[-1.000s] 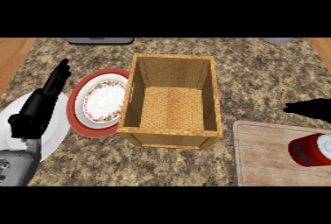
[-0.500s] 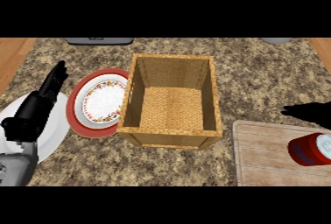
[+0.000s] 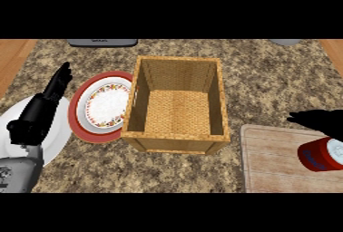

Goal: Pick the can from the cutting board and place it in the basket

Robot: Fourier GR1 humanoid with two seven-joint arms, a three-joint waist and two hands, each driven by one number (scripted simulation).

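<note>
A red can point(image 3: 320, 155) with a white top lies on the wooden cutting board point(image 3: 278, 158) at the lower right, cut off by the view's right edge. Just above the can, my right hand point(image 3: 320, 119) comes in from the right edge, fingers pointing left; only part of it shows. The empty wicker basket point(image 3: 178, 134) stands in the middle of the counter, left of the board. My left hand point(image 3: 41, 110) rests open at the far left, fingers straight and pointing up.
A red-rimmed plate point(image 3: 102, 107) with a flowered white plate on it lies against the basket's left side. A white plate point(image 3: 60, 131) lies under my left hand. Grey objects point(image 3: 102, 42) sit at the counter's far edge.
My right hand has edged slightly down toward the can. The left hand, basket and can have hardly moved.
</note>
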